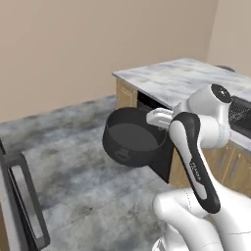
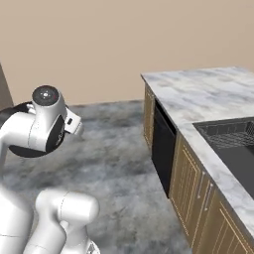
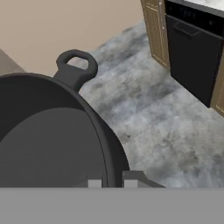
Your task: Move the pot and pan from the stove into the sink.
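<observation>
My gripper [image 1: 157, 126] is shut on the rim of the pot [image 1: 131, 138], a deep round dark grey-black vessel held in the air above the floor, left of the counter. In the hand view the two fingertips [image 3: 94, 183] pinch the pot's wall [image 3: 43, 144], and its far loop handle [image 3: 76, 68] points away from me. A dark slice of the pot [image 2: 20, 149] peeks out behind my arm in the right base view. The sink [image 2: 233, 158], a black basin with a wire rack, is set in the counter at the right. The pan and the stove are out of view.
A marble-topped counter [image 2: 198, 99] on wooden cabinets runs along the right, with a black dishwasher front [image 2: 162, 149] below it. Grey stone floor [image 1: 73, 147] spreads open under the pot. A dark-framed appliance front [image 1: 22, 196] stands at the lower left.
</observation>
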